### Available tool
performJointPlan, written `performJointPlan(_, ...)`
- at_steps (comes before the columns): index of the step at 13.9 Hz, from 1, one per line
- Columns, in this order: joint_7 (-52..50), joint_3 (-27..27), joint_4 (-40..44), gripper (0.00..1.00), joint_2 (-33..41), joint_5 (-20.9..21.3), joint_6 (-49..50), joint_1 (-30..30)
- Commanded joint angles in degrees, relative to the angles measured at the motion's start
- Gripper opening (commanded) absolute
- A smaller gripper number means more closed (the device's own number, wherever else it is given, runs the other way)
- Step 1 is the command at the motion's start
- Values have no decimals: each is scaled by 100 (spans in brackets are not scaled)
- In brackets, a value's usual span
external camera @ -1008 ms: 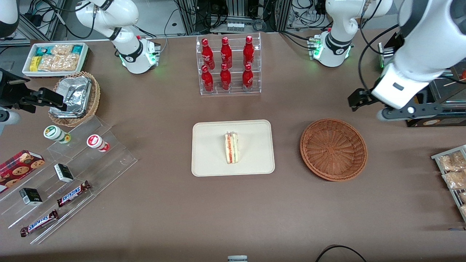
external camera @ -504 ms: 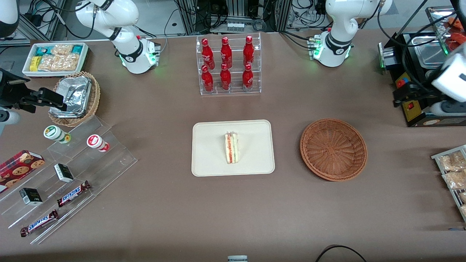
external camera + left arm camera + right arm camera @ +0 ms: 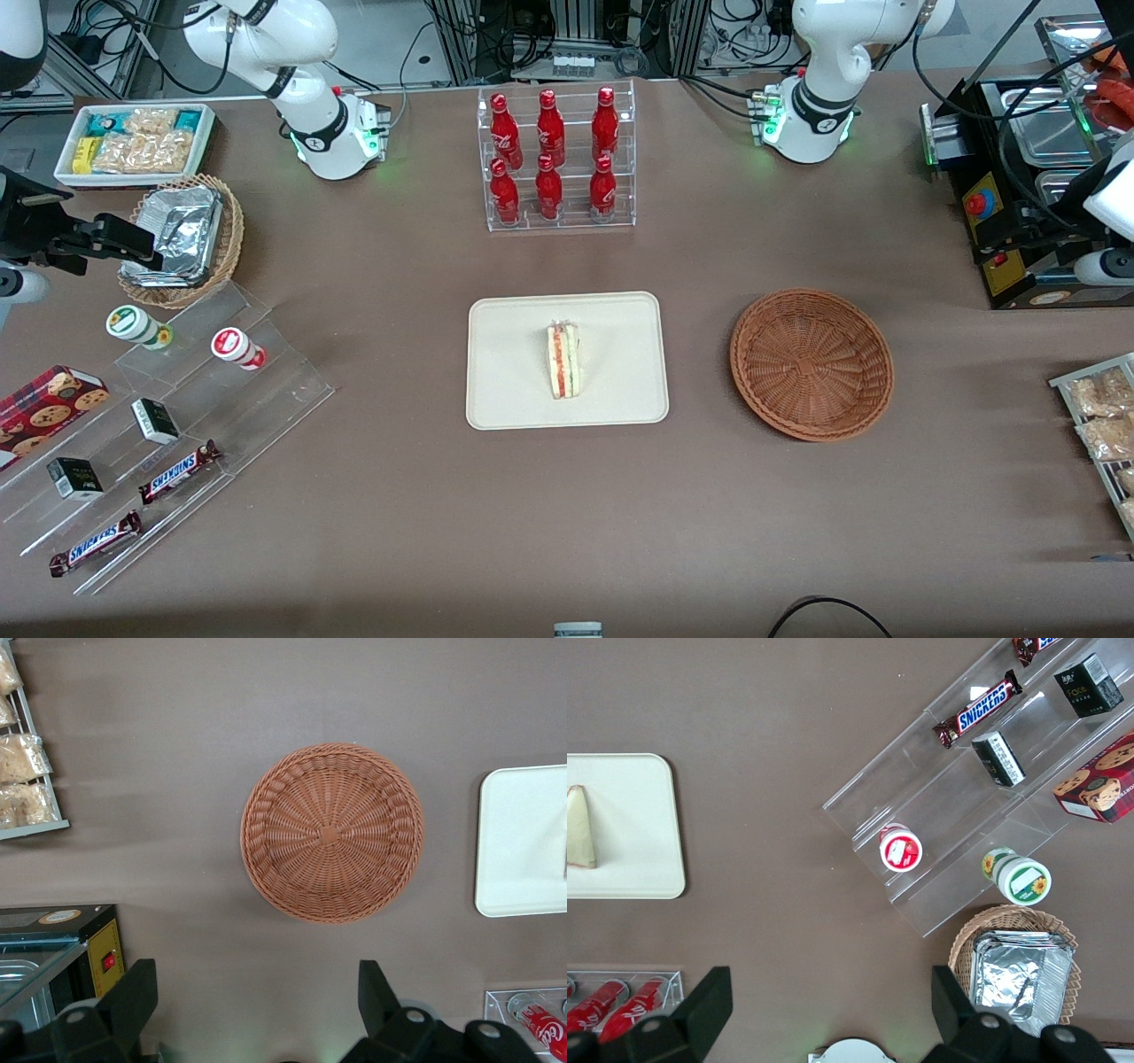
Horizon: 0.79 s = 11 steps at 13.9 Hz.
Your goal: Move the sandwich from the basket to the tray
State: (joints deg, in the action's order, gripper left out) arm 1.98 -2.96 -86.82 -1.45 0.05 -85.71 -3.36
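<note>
The sandwich (image 3: 563, 360) lies on the cream tray (image 3: 514, 372) at the table's middle, cut edge up. It also shows in the right wrist view (image 3: 579, 827) on the tray (image 3: 629, 833). The reddish-brown wicker basket (image 3: 811, 363) sits beside the tray toward the working arm's end and holds nothing. My left gripper (image 3: 1028, 226) hangs high at the working arm's end of the table, over a black machine, away from the basket. In the left wrist view the gripper (image 3: 257, 992) is open and empty, looking down on the basket (image 3: 331, 831) and the tray's edge (image 3: 523, 842).
A clear rack of red bottles (image 3: 555, 159) stands farther from the camera than the tray. A black machine with metal pans (image 3: 1019, 177) and a rack of snack bags (image 3: 1099, 416) lie at the working arm's end. Clear steps with snacks (image 3: 168, 416) and a foil basket (image 3: 182, 235) lie at the parked arm's end.
My left arm has drawn back from beside the basket toward its own end of the table. The sandwich, tray and basket have not moved.
</note>
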Motion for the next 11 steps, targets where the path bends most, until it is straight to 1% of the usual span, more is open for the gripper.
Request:
performJointPlan(1, 136, 33, 122, 100, 4, -49, 63, 38)
performJointPlan(7, 13, 50, 157, 100, 48, -75, 221, 38)
performJointPlan(10, -364, 76, 157, 100, 48, -75, 221, 38)
performJointPlan(11, -304, 94, 157, 100, 57, -67, 247, 38)
